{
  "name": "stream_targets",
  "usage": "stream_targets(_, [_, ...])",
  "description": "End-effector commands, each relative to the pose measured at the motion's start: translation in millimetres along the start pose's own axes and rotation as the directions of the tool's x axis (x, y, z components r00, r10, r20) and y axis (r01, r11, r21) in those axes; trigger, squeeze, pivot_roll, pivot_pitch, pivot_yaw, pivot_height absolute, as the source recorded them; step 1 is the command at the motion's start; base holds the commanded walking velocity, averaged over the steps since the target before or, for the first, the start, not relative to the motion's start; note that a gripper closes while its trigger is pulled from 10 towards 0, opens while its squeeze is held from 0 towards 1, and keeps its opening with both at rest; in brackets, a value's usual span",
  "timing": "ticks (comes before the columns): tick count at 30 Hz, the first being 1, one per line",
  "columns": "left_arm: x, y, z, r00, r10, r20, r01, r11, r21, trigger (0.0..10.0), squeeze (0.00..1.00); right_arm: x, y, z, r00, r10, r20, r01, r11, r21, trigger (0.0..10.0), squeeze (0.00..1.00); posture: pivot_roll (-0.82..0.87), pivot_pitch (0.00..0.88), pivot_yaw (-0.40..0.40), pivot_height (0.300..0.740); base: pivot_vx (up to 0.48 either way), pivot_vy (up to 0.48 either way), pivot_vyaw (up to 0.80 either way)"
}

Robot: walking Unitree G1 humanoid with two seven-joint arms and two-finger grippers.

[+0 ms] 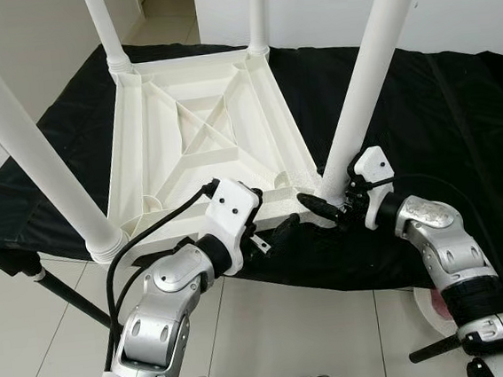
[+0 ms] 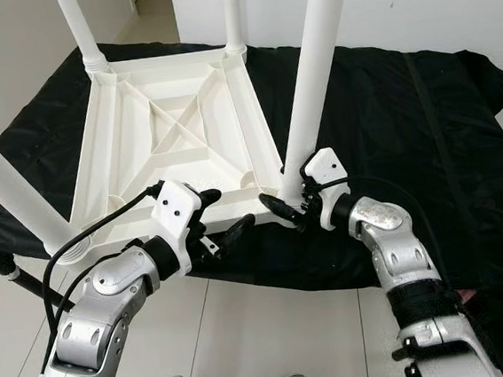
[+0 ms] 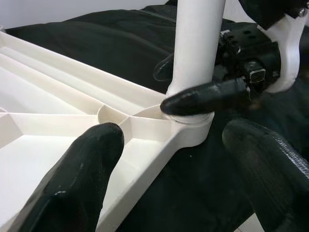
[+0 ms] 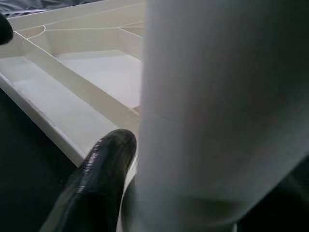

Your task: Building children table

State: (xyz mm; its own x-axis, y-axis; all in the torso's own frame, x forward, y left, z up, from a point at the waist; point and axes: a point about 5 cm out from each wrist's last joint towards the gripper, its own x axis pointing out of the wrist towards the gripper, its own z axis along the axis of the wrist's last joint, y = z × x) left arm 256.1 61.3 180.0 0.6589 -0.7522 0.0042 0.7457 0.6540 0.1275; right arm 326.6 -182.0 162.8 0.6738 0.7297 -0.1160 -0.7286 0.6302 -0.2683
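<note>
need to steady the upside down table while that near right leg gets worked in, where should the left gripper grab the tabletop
On the near edge rim of the tabletop, just left of the corner socket. The underside faces up, so its thin raised wall suits a two-finger pinch. Come in from the robot's side, low over the black cloth, where the open left gripper already hovers, clear of the right gripper clamping the leg.

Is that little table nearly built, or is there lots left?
Nearly built, it seems. The upside-down white plastic tabletop has four white tube legs standing in its corners. The right claw grips the near-right leg at its socket; the left claw waits open beside it. Flipping upright remains.
</note>
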Motion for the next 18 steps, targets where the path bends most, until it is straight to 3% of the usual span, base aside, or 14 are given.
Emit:
stream_targets(1, [0.0, 0.1, 0.8, 1.000, 0.027, 0.002, -0.027, 1.000, 0.003, 10.0, 0.00, 2.5, 3.5, -5.3, 0.999, 0.043, -0.017, -0.043, 0.999, -0.004, 0.0, 0.00, -0.08, 0.050, 0.014, 0.740, 0.000, 0.000, 0.00])
stream_targets(11, [3.6, 0.7, 3.4, 0.999, 0.037, 0.013, -0.037, 0.999, -0.006, 10.0, 0.00, 2.0, -0.2, -8.8, 0.999, 0.044, -0.005, -0.044, 0.999, 0.003, 0.0, 0.00, -0.08, 0.062, 0.013, 0.740, 0.000, 0.000, 0.00])
stream_targets(12, [4.0, 0.5, 3.7, 0.999, 0.037, 0.015, -0.037, 0.999, -0.007, 10.0, 0.00, 2.4, -0.9, -9.0, 1.000, 0.029, 0.001, -0.029, 1.000, -0.003, 9.5, 0.00, -0.08, 0.062, 0.013, 0.740, 0.000, 0.000, 0.00])
stream_targets(13, [4.4, -0.1, 3.4, 0.999, 0.036, 0.015, -0.036, 0.999, -0.009, 10.0, 0.00, 2.9, -0.4, -8.3, 1.000, 0.014, 0.011, -0.014, 1.000, 0.004, 10.0, 0.00, -0.08, 0.065, 0.013, 0.740, 0.000, 0.000, 0.00])
stream_targets(15, [4.4, -0.1, 3.4, 0.999, 0.036, 0.015, -0.036, 0.999, -0.009, 10.0, 0.00, 2.9, -0.4, -8.3, 1.000, 0.014, 0.011, -0.014, 1.000, 0.004, 10.0, 0.00, -0.08, 0.065, 0.013, 0.740, 0.000, 0.000, 0.00])
stream_targets(18, [5.6, -1.5, 0.9, 1.000, 0.025, 0.005, -0.025, 1.000, -0.003, 10.0, 0.00, 8.4, 4.1, -2.6, 0.994, -0.101, 0.047, 0.099, 0.994, 0.043, 10.0, 0.00, -0.09, 0.075, 0.010, 0.740, 0.000, 0.000, 0.00])
